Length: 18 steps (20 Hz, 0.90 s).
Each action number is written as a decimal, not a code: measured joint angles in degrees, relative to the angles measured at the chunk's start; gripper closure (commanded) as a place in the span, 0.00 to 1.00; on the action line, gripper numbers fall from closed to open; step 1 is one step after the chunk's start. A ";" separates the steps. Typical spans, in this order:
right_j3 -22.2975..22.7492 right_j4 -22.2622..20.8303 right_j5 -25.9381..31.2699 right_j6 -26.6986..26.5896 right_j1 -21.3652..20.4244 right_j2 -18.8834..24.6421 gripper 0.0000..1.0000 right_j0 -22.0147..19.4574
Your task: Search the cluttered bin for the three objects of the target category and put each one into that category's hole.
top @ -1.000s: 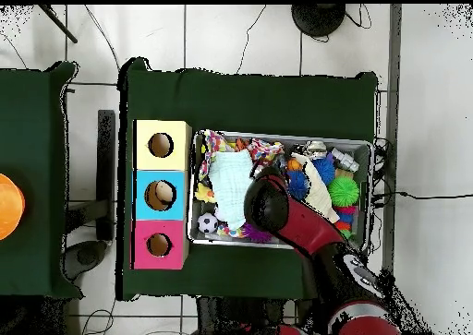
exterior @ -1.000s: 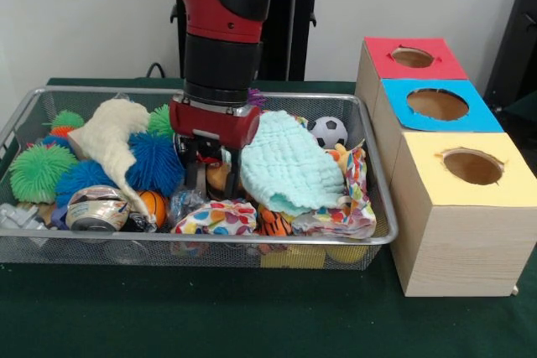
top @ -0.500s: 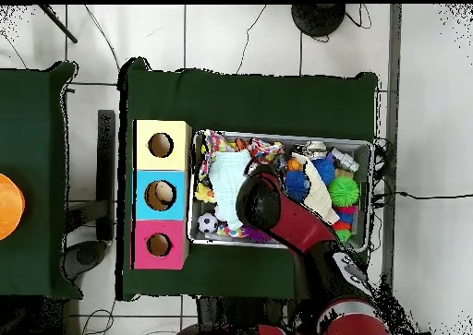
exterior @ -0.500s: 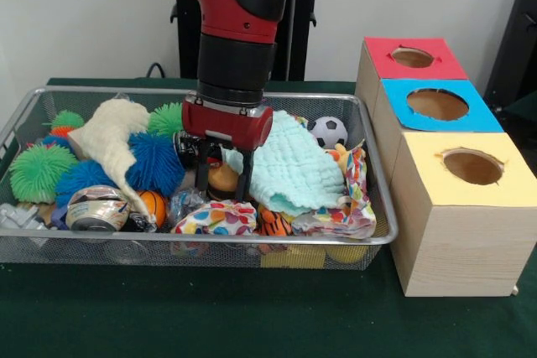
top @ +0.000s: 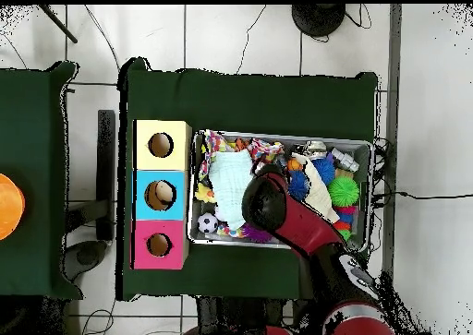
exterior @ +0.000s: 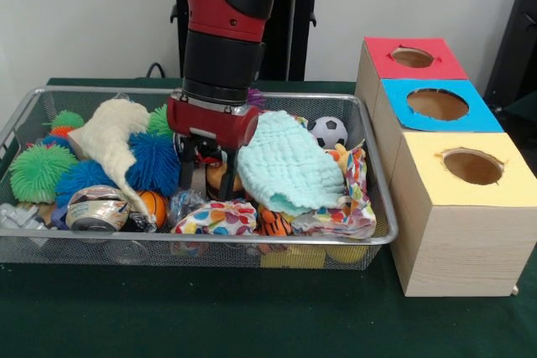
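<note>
The wire mesh bin (exterior: pixel 252 241) is full of toys and cloths; it also shows in the overhead view (top: pixel 277 136). One drink can (exterior: pixel 94 207) lies at its front left corner, and shows in the overhead view (top: pixel 315 149). I see no other cans. My gripper (exterior: pixel 205 182) is low in the bin's middle, beside the mint cloth (exterior: pixel 289 165). Its fingers (exterior: pixel 186 178) stand apart around an orange-brown thing. In the overhead view the arm (top: pixel 268 200) hides the gripper. The blue-topped hole (exterior: pixel 437 104) is the middle one of the box; something pale shows inside it from above (top: pixel 160 195).
Green (exterior: pixel 38 172) and blue (exterior: pixel 155 161) puff balls, a cream cloth (exterior: pixel 113 136), a small basketball (exterior: pixel 153 204), a soccer ball (exterior: pixel 329 131) and a colourful cloth (exterior: pixel 222 217) crowd the bin. The red-topped hole (exterior: pixel 412 57) and the yellow-topped hole (exterior: pixel 472 166) flank the blue one.
Half a second ago the gripper was a little lower and further right, over the mint cloth's edge. It has moved back left and a little up among the toys. The can has not moved.
</note>
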 measured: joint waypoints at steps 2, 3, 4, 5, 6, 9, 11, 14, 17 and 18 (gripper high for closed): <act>0.00 0.00 -0.01 0.00 -0.04 -0.40 0.00 0.00; 0.00 0.00 -0.01 0.00 -0.05 -0.50 0.00 0.00; 0.00 0.00 -0.02 0.00 -0.06 -0.68 0.00 0.01; 0.00 0.00 -0.02 0.00 -0.06 -0.74 0.00 0.01; 0.01 0.00 -0.15 0.00 -0.05 -0.84 0.00 0.01; 0.01 -0.01 -0.58 0.00 -0.06 -0.86 0.00 -0.04; 0.01 0.00 -1.00 0.00 -0.05 -0.86 0.00 -0.21; 0.01 -0.12 -1.69 0.00 -0.01 -0.84 0.00 -0.70; 0.01 -0.62 -2.93 0.00 0.08 -0.79 0.00 -1.60; 0.01 -0.73 -3.32 0.00 0.11 -0.81 0.00 -1.90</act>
